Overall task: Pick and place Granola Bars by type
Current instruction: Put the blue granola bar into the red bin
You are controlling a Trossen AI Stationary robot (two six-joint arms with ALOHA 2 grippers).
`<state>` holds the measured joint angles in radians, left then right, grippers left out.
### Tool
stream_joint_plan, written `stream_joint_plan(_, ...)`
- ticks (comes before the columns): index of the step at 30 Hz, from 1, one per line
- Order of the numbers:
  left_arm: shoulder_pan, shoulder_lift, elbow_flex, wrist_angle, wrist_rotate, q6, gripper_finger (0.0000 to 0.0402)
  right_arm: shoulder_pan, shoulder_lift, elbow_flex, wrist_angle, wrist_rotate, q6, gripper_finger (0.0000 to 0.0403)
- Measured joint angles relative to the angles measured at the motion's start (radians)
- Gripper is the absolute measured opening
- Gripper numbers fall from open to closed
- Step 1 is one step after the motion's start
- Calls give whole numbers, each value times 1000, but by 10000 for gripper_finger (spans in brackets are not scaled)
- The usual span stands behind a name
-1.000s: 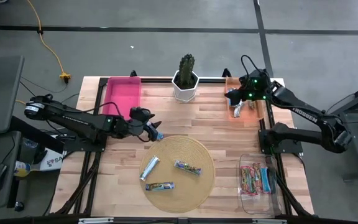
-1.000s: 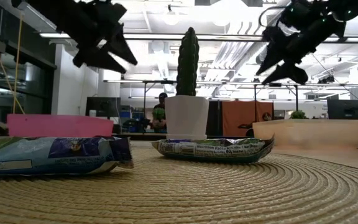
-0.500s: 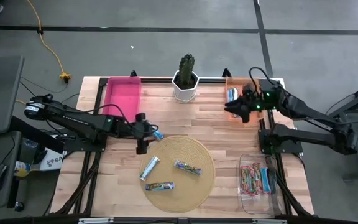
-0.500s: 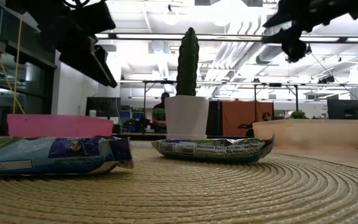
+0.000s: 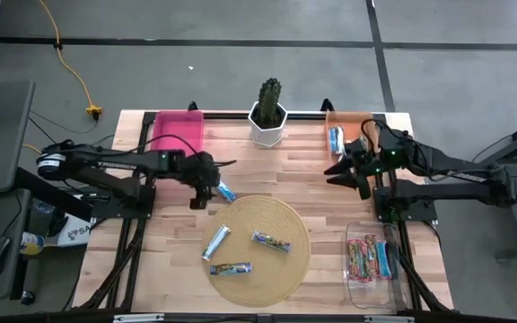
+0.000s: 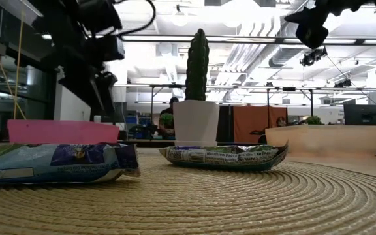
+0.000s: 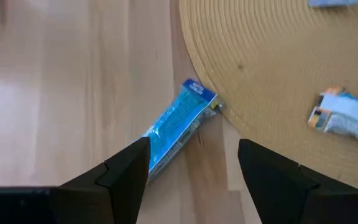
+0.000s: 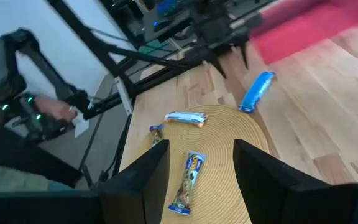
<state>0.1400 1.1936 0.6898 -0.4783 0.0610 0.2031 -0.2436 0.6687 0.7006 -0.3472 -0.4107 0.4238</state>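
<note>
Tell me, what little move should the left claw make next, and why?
Probably lower straight down and close. The left claw hangs open above the blue bar, which lies flat on the table at the mat's edge, one end between its fingers.

Blue bar [image 7: 174, 126] near end hidden behind left claw finger; low view crops both arms at top edge.

Pale wood-grain worktop [image 5: 303, 170]; tan round mat [image 5: 281, 265] woven in concentric rings; bright blue bar [image 7: 178, 126] beside it; pink bin [image 5: 179, 135]; orange bin [image 5: 366, 118]; white pot [image 5: 267, 130] holding green cactus [image 5: 269, 92]; multicoloured bars [image 5: 372, 257] in clear bin.
</note>
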Motion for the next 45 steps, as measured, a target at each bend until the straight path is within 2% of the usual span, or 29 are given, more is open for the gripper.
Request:
stream_joint_plan(7, 32, 87, -1, -57, 57, 179, 241, 36, -42, 0, 54, -1, -24, 161)
stream_joint_plan(16, 30, 191, -1, 18, -43, 354, 241, 36, -109, 0, 83, 7, -14, 161)
stream_joint_plan(24, 31, 200, -1, 81, -45, 496, 241, 36, -115, 0, 83, 8, 3, 161)
stream_joint_plan(36, 31, 307, 0, 162, -49, 552, 241, 36, -115, 0, 82, 7, 6, 161)
stream_joint_plan(45, 41, 328, 2, 189, -25, 551, 235, 36, -115, 0, 82, 7, 47, 161)
